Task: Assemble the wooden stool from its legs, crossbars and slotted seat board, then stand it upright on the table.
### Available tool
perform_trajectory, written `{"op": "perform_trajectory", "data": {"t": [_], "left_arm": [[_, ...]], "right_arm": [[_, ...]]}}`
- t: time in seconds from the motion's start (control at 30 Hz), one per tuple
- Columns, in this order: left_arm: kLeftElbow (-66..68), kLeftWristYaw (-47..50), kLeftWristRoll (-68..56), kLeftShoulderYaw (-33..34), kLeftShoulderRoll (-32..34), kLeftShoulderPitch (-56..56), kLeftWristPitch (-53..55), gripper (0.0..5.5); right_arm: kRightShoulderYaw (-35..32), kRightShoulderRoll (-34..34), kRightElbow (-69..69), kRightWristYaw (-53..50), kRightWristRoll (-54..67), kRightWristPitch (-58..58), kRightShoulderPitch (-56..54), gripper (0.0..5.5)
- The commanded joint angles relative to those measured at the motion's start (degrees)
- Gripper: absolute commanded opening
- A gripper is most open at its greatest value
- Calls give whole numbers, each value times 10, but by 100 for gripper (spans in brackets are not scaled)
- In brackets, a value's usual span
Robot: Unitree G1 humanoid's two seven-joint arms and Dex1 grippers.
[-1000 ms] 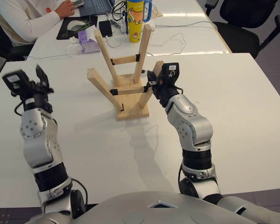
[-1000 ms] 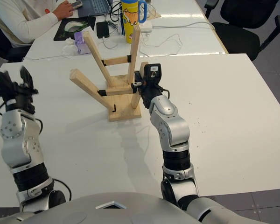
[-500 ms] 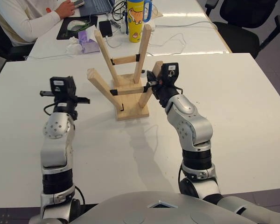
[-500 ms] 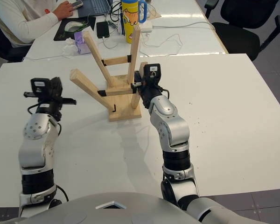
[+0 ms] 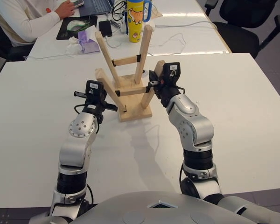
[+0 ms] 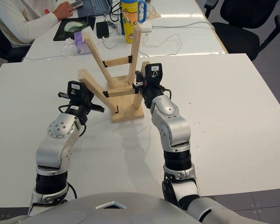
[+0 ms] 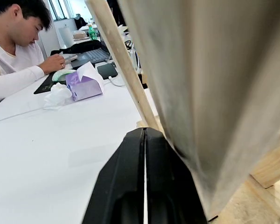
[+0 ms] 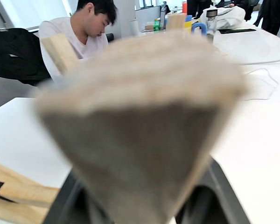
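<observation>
Your left arm has swung in from the table's left side, and the left gripper point(image 7: 144, 135) now sits against the near-left leg point(image 5: 108, 89) of the pale wooden stool point(image 5: 130, 79). Its black fingers are pressed together with only a thin seam between them, beside the leg rather than around it. The stool itself has slid slightly to the robot's right. It stands upside down toward the far middle of the white table point(image 5: 242, 107): one flat oblong seat board point(image 5: 139, 112) lies on the tabletop, and four square-section legs point up and splay outward. You can count two crossbars point(image 5: 126, 59), each ending in black brackets, one joining the far pair of legs and one joining the near pair. Your right gripper point(image 5: 155, 85) pinches the near-right leg point(image 5: 157, 70), a finger on either side.
</observation>
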Motion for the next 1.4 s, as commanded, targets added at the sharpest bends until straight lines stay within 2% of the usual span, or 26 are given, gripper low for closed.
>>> {"op": "perform_trajectory", "data": {"t": [0.03,0.3,0.4,0.6,0.7,0.9,1.1,1.2,1.3,1.4], "left_arm": [[15,21,4,37,-3,-3,-14,2],[37,61,35,94,16,4,-43,2],[11,33,24,58,12,-18,-43,0],[-48,-24,-10,-28,-4,-62,24,0],[-40,-26,-2,-37,2,-48,41,0],[10,-7,15,9,21,-16,25,0],[22,37,7,104,18,-58,-32,0],[-28,27,-65,149,-4,-131,-59,0],[-87,38,-190,198,-36,-231,-7,0],[-115,90,-318,263,-50,-326,58,0]], "right_arm": [[4,4,2,7,7,5,-6,125],[1,4,3,4,4,4,-5,125],[2,5,3,3,4,5,-5,112],[6,6,6,3,2,7,-4,103],[7,6,7,4,1,7,-3,103],[5,2,6,2,0,6,0,103],[5,-1,10,4,0,4,-1,103],[5,-1,11,5,0,3,-3,103],[6,-2,12,6,0,1,-3,103],[7,-2,12,7,0,2,-4,103]]}}
